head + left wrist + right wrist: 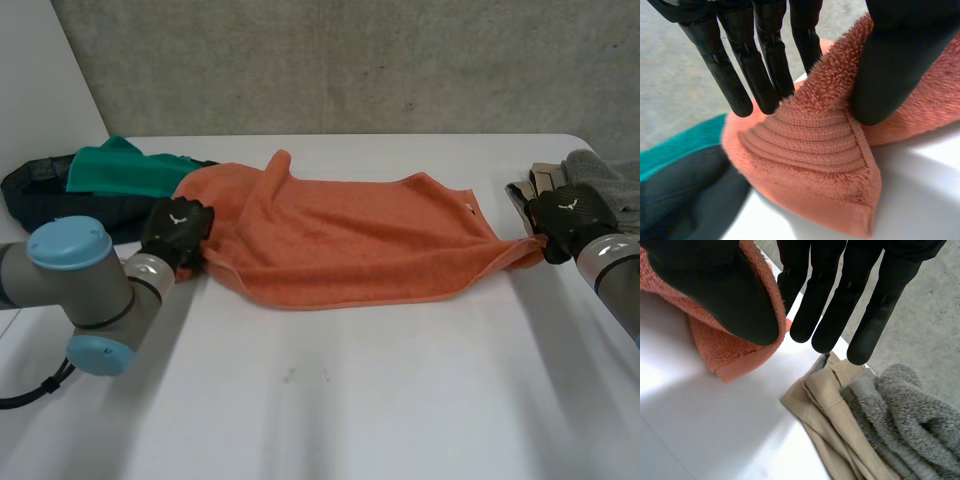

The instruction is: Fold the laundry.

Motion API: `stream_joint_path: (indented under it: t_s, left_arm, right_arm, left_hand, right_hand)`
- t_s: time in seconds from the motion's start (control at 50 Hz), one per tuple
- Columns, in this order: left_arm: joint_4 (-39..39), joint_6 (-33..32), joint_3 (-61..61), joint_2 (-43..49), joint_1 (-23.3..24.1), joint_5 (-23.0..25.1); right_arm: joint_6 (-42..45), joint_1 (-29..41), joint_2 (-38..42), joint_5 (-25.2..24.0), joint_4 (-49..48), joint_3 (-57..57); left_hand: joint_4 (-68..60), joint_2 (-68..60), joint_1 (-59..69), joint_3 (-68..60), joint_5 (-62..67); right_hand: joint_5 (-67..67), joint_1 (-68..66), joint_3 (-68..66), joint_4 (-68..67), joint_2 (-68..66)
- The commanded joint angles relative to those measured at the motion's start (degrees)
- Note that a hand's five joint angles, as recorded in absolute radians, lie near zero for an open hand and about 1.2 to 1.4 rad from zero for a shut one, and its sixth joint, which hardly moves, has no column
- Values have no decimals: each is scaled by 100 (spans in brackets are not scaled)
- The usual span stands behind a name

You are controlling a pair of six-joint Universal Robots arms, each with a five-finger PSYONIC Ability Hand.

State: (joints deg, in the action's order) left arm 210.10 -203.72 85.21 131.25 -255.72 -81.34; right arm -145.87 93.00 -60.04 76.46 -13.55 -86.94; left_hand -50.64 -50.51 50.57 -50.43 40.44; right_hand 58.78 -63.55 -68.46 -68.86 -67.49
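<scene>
A robot's two arms hold an orange towel [350,240] stretched across the middle of a white desk [350,410], one hand at each end. At centre left of the head view, the left hand [177,232] pinches the towel's left end. Its own wrist view shows the hem ridged up between the thumb [900,60] and straight fingers [765,65]. At the right edge, the right hand [570,215] grips the right-hand corner, with the thumb [715,285] pressed over the terry against the fingers [825,305]. The towel lies rumpled and no crisp fold is visible, so the work on it appears to be at an early stage. It seems to be tensioned for a fold not yet made. A green cloth [125,168] on a dark bundle [40,195] waits at upper left. A grey towel [905,410] and a beige cloth [830,405] lie just beyond the right hand; whether those are finished cannot be told.
</scene>
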Motion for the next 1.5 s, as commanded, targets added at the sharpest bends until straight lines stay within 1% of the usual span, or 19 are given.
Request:
stream_joint_path:
  t_s: [0.02,0.16,0.26,0.4,0.48,0.52,0.6,0.68,0.78,0.86,1.0,1.26,1.28,1.3,1.32,1.34,1.36,1.4,1.5]
  left_arm:
    - [39,-45,329,-575,-127,-347]
    - [92,-668,637,-513,-329,-374]
    - [136,-1275,979,-636,-505,-295]
    - [-250,-1689,1840,-2119,-461,-339]
    - [-1311,-1978,2464,-3244,-470,-330]
    - [-2216,-2250,2780,-3798,-522,-330]
    - [-3518,-2506,3115,-4143,-558,-295]
    - [-4240,-2541,3160,-4117,-496,-286]
    - [-3864,-2541,2853,-3863,-549,-295]
    - [-3170,-2559,2361,-3239,-479,-339]
    - [-2072,-2506,1088,-1861,-216,-356]
    - [-1684,-2489,-1049,13,207,-584]
    - [-1640,-2497,-1129,75,216,-663]
    - [-1552,-2541,-1234,154,251,-829]
    - [-1499,-2541,-1252,164,286,-909]
    - [-1438,-2541,-1261,164,330,-971]
    - [-1368,-2541,-1270,164,374,-1015]
    - [-1200,-2489,-1270,155,514,-1103]
    - [-1103,-2454,-1165,-195,646,-1147]
  right_arm:
    - [216,8,-78,18,159,10]
    - [269,61,-209,9,370,-16]
    - [339,17,-245,18,432,-16]
    - [787,-27,-499,18,1011,-68]
    - [1673,-158,-1087,-17,2108,-253]
    - [2341,-492,-1447,-17,2855,-420]
    - [3572,-1055,-1966,-61,3893,-876]
    - [3996,-1293,-2073,-158,4062,-1158]
    - [3619,-1240,-2055,-175,3554,-1176]
    - [3127,-1214,-1459,-202,2868,-966]
    - [2064,-644,-360,9,1752,132]
    - [1614,-238,1055,597,696,1653]
    - [1614,-238,1152,685,696,1758]
    - [1605,-203,1283,912,722,1925]
    - [1605,-168,1328,1045,722,1970]
    - [1597,-133,1363,1177,731,2005]
    - [1579,-55,1364,1378,748,2040]
    - [1579,16,1338,1494,775,2023]
    - [1413,26,882,1328,1029,1778]
  left_hand:
    - [-63,-77,70,-84,84]
    - [-77,-91,84,-98,98]
    - [-2929,-2943,2937,-2951,2950]
    - [-2936,-2949,2943,-2957,2956]
    - [-2936,-2949,2943,-2957,2956]
    - [-2936,-2949,2943,-2957,2956]
    - [-2936,-2949,2943,-2957,2956]
    - [-2936,-2949,2943,-2957,2956]
    - [-2936,-2949,2943,-2957,2956]
    - [-2936,-2949,2943,-2957,2956]
    - [-2936,-2949,2943,-2957,2956]
    - [-2936,-2949,2943,-2957,2956]
    - [-2355,-2369,2362,-2376,2376]
    - [981,968,-974,960,-961]
    - [2630,2616,-2623,2609,-2609]
    - [3612,3599,-3605,3591,-3592]
    - [3839,3825,-3831,3817,-3818]
    - [3791,3777,-3783,3769,-3770]
    - [3757,3743,-3750,3735,-3736]
  right_hand:
    - [1122,-1645,-1154,-1114,-1251]
    - [1122,-1645,-1154,-1114,-1251]
    - [1122,-1645,-1154,-1114,-1251]
    - [1122,-1645,-1154,-1114,-1251]
    - [1122,-1645,-1154,-1114,-1251]
    - [1122,-1645,-1154,-1114,-1251]
    - [1122,-1645,-1154,-1114,-1251]
    - [1122,-1645,-1154,-1114,-1251]
    - [1122,-1645,-1154,-1114,-1251]
    - [1122,-1645,-1154,-1114,-1251]
    - [1122,-1645,-1154,-1114,-1251]
    - [1122,-1645,-1154,-1114,-1251]
    - [1122,-1645,-1154,-1114,-1251]
    - [-2003,1480,1970,2011,1874]
    - [-3700,3176,3667,3708,3570]
    - [-4966,4442,4933,4974,4836]
    - [-5678,5154,5645,5686,5548]
    - [-5878,5355,5846,5886,5749]
    - [-5878,5355,5846,5886,5749]
